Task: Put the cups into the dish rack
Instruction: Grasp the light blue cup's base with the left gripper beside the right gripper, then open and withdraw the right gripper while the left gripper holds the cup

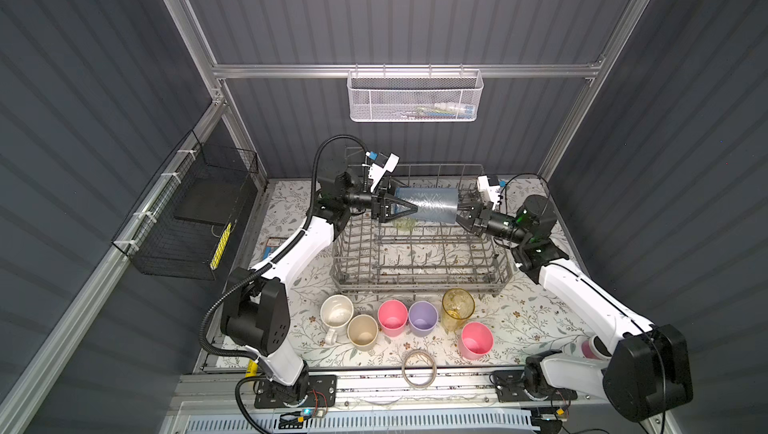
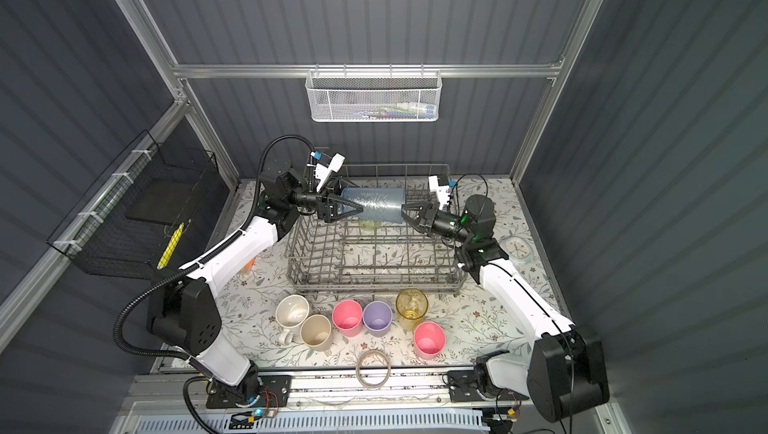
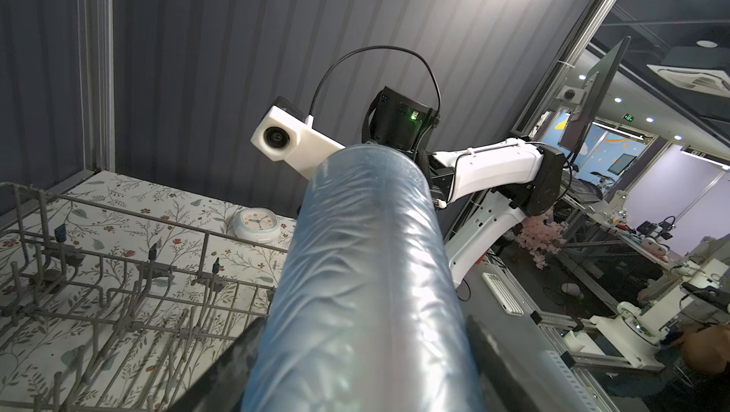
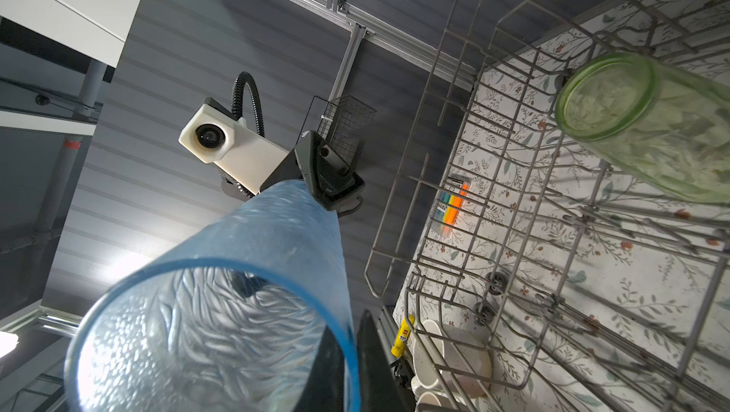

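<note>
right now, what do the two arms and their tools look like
The left arm and right arm have white shells with black joints and bases. The left carries a ribbed black hose; the right has a thin black cable and a green light. The left tool and right tool are black with tapering triangular fingers, a white camera housing behind each.

No text, brand or number can be read in any view. The left wrist view shows a small green lit sign (image 3: 628, 117) in the room beyond and a clock (image 3: 256, 224) on the table (image 3: 118, 200), its dial marks too small to make out. In the right wrist view, a red label on a yellow tube (image 4: 399, 337) and a dark header on a pack of coloured strips (image 4: 454, 196) are blurred.
</note>
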Available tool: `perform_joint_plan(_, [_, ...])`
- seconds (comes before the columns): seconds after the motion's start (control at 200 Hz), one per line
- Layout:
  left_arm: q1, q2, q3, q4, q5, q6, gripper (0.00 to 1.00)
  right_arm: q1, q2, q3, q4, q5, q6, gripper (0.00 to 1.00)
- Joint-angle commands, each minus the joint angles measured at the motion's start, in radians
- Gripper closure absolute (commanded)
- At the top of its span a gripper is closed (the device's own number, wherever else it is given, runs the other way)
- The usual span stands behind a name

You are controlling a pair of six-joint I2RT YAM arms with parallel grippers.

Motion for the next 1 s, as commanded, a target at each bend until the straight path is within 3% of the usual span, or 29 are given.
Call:
perform_joint_plan(0.0, [-0.007, -0.019, -0.011, 0.008, 0.023, 0.015, 0.30, 0.000, -0.019, 0.026, 0.038, -0.006, -0.005, 1.00])
perform_joint_plan(0.08, [-0.007, -0.021, -0.009, 0.011, 0.023, 0.015, 0.39, 0.000, -0.013, 0.019, 0.056, -0.007, 0.011, 1.00])
perform_joint_plan(0.305, [-0.007, -0.025, -0.007, 0.016, 0.022, 0.012, 0.76, -0.003, -0.007, 0.021, 0.056, -0.001, 0.021, 1.00])
perform_joint_plan(0.47, [-0.007, -0.026, 0.000, 0.022, 0.017, 0.005, 1.00, -0.024, -0.013, 0.019, 0.036, 0.002, 0.020, 0.88])
perform_joint_plan(0.795, [-0.007, -0.030, 0.010, 0.036, -0.040, -0.005, 1.00, -0.090, -0.097, -0.003, -0.045, -0.014, -0.029, 0.68])
perform_joint_plan(0.996, [-0.005, -0.019, 0.020, 0.015, -0.101, -0.013, 1.00, -0.170, -0.214, -0.028, -0.221, 0.014, -0.131, 0.59])
